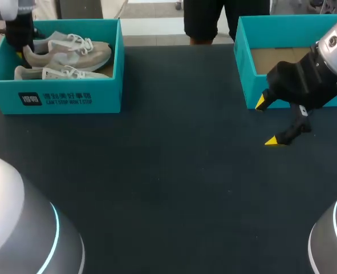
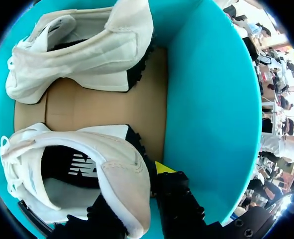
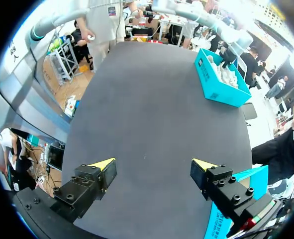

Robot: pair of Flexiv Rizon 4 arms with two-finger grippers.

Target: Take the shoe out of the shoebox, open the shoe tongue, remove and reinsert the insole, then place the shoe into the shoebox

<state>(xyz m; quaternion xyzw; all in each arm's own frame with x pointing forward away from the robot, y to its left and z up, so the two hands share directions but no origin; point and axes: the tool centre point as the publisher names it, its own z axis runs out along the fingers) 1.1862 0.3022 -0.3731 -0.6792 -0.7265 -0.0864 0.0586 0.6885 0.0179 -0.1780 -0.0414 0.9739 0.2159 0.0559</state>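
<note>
The teal shoebox (image 1: pixel 71 97) stands at the table's far left with two beige-white shoes in it. My left gripper (image 1: pixel 21 48) is down at the box's left end, at the heel of the rear shoe (image 1: pixel 71 52). In the left wrist view that gripper (image 2: pixel 137 199) is shut on the heel collar of this shoe (image 2: pixel 87 159), one finger inside it and one outside. The other shoe (image 2: pixel 82 55) lies ahead on the cardboard floor. My right gripper (image 1: pixel 271 123) hangs open and empty over the table at the right, seen likewise in its own view (image 3: pixel 154 167).
A second teal box (image 1: pixel 245 63), with a bare cardboard bottom, stands at the far right just behind my right gripper. In the right wrist view its teal wall (image 3: pixel 231 219) is beside one finger. Dark tabletop (image 1: pixel 174 171) stretches between the two boxes.
</note>
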